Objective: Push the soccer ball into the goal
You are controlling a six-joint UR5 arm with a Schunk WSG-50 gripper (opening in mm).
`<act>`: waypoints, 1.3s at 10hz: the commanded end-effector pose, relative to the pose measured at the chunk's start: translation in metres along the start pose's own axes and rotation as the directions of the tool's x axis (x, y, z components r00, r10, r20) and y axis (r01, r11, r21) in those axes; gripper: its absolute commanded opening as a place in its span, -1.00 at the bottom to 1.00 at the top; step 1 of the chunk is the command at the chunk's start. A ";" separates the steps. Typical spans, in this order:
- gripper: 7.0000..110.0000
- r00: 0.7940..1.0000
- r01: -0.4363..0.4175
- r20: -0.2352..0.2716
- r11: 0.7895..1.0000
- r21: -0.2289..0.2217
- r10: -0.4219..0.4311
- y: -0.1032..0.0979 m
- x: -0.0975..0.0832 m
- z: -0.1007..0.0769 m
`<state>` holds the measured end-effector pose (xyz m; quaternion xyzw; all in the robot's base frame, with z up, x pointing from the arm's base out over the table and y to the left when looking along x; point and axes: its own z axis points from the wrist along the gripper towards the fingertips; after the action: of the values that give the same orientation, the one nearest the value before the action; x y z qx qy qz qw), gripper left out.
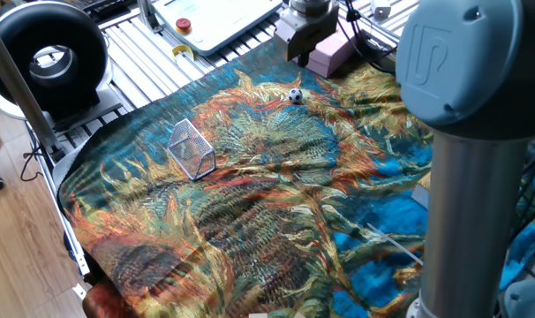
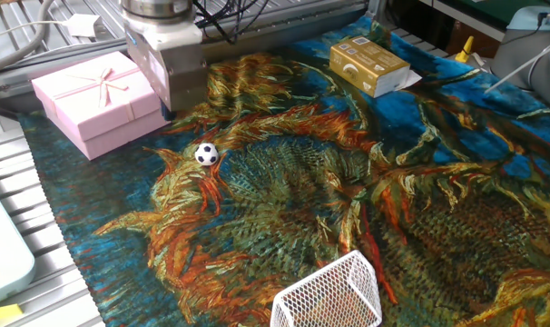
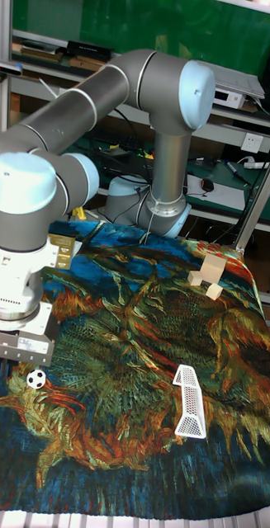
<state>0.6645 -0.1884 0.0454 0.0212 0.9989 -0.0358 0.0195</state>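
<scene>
The soccer ball (image 1: 295, 95) (image 2: 206, 154) (image 3: 36, 379), tiny and white with black patches, rests on the painted cloth near its far edge. The wire-mesh goal (image 1: 192, 148) (image 2: 329, 292) (image 3: 189, 402) stands on the cloth well away from the ball. My gripper (image 1: 295, 56) (image 2: 170, 113) (image 3: 22, 365) hangs low just behind the ball, on the side away from the goal and beside the pink box, a small gap short of touching it. Its dark fingers look pressed together with nothing in them. The silver body hides most of the fingers.
A pink gift box (image 1: 331, 55) (image 2: 98, 100) sits right next to the gripper. A yellow carton (image 2: 370, 65) lies at the cloth's edge, and wooden blocks (image 3: 207, 276) sit far from the ball. A black ring-shaped device (image 1: 47, 57) stands off the cloth.
</scene>
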 end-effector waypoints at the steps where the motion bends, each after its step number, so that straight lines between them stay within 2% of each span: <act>1: -1.00 1.000 -0.016 0.026 1.000 0.012 0.015 -0.004 0.008 0.012; 2: -1.00 0.999 -0.010 0.035 0.999 0.034 0.009 -0.008 0.009 0.013; 4: -1.00 0.999 -0.035 0.035 0.999 0.022 0.034 0.001 0.019 0.015; 6: -1.00 0.998 -0.048 0.039 0.998 0.037 0.047 0.006 0.021 0.018; 8: -1.00 0.998 -0.060 0.035 0.998 0.009 0.060 0.016 0.023 0.019; 9: -1.00 0.996 -0.088 0.004 0.994 -0.065 0.088 0.034 0.029 0.019; 10: -1.00 0.996 -0.095 -0.005 0.992 -0.081 0.095 0.038 0.031 0.019; 12: -1.00 0.994 -0.110 -0.023 0.991 -0.071 0.108 0.036 0.034 0.024; 13: -1.00 0.995 -0.100 -0.011 0.994 -0.048 0.099 0.030 0.032 0.026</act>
<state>0.6358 -0.1607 0.0190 0.0619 0.9978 -0.0158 0.0195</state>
